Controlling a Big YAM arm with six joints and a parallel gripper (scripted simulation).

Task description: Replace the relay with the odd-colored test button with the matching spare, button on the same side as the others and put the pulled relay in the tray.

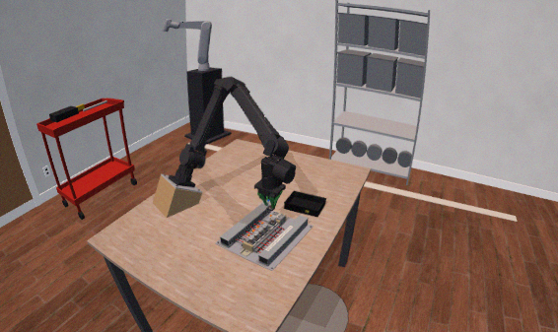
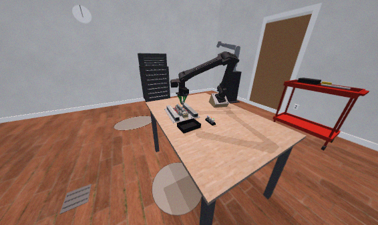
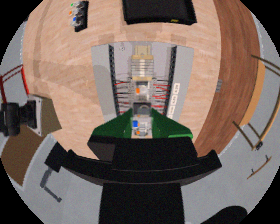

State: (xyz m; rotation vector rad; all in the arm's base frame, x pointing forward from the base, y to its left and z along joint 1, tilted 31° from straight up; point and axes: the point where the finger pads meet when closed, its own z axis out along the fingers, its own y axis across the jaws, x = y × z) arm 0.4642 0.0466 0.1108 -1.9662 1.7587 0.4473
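The relay panel (image 1: 264,232) lies on the table with a row of relays between two grey ducts; it also shows in the exterior view (image 2: 181,111) and in the wrist view (image 3: 143,79). My gripper (image 1: 270,203) hangs just above the end of the row nearest the tray. Its green fingers are shut on a small relay (image 3: 141,123), held a little above the row. I cannot tell its button color. The black tray (image 1: 306,203) sits beside the panel and looks empty in the wrist view (image 3: 157,4). The spare relays stand in a small black rack on the table beside the tray, and show in the wrist view (image 3: 79,12).
The arm's tan base block (image 1: 174,196) stands on the table's left side. A red cart (image 1: 86,151) and a shelf rack (image 1: 380,89) stand off the table. A second grey arm on a black pedestal (image 1: 202,82) is behind.
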